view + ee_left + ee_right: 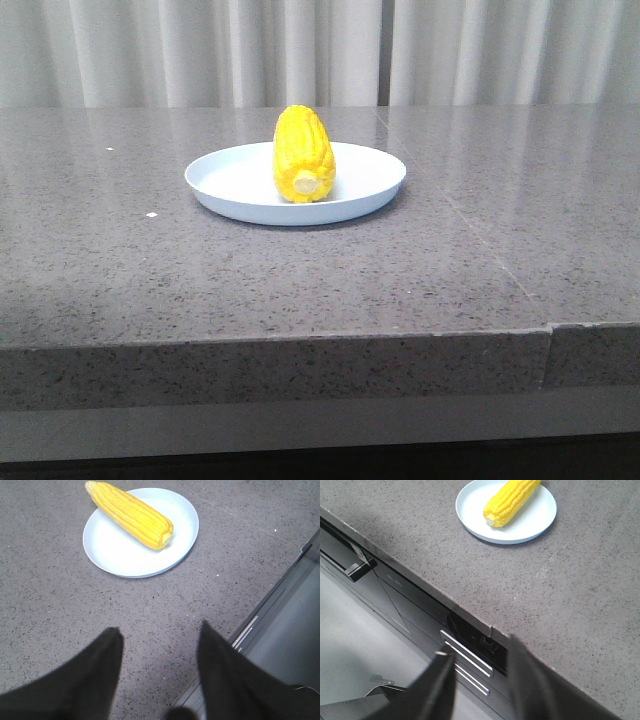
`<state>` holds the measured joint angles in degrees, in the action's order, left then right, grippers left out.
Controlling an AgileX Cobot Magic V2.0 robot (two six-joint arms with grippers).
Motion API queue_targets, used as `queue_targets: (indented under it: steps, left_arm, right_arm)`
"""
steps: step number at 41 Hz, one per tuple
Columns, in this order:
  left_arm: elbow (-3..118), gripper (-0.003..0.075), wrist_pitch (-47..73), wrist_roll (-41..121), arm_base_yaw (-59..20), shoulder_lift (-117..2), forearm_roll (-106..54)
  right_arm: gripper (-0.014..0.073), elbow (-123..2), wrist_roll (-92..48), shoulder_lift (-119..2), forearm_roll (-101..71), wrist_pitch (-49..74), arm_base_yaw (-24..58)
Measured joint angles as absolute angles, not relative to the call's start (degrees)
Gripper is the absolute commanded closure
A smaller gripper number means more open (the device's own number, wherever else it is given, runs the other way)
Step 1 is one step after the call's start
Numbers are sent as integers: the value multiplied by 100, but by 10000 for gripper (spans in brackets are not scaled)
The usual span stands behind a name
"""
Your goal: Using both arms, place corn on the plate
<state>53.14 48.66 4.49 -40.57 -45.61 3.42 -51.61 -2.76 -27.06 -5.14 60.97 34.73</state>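
Observation:
The bright yellow corn (303, 154) lies on the round pale blue-white plate (232, 178) at the middle of the grey table, its pale stub end toward the front. In the left wrist view the corn (131, 513) lies across the plate (115, 550), far from my left gripper (161, 631), which is open and empty above the table near its front edge. In the right wrist view the corn (511, 501) and plate (535, 520) are far off; my right gripper (477, 647) is open and empty over the table's front edge. Neither gripper shows in the front view.
The grey speckled table (480, 230) has a seam running on its right part. Its front edge (420, 587) drops to a dark frame with metal rails (467, 662) below. Pale curtains (320, 50) hang behind the table.

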Motion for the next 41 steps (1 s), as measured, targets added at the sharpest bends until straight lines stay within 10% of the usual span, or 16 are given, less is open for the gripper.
queue_targets:
  steps: [8, 41]
  left_arm:
    - [5314, 738, 4855, 449, -4057, -4561, 342]
    - [5293, 740, 4855, 449, -3919, -4326, 310]
  right_arm:
    - [710, -5161, -264, -2706, -527, 6097, 3473]
    - [713, -5161, -276, -2706, -527, 6089, 3473]
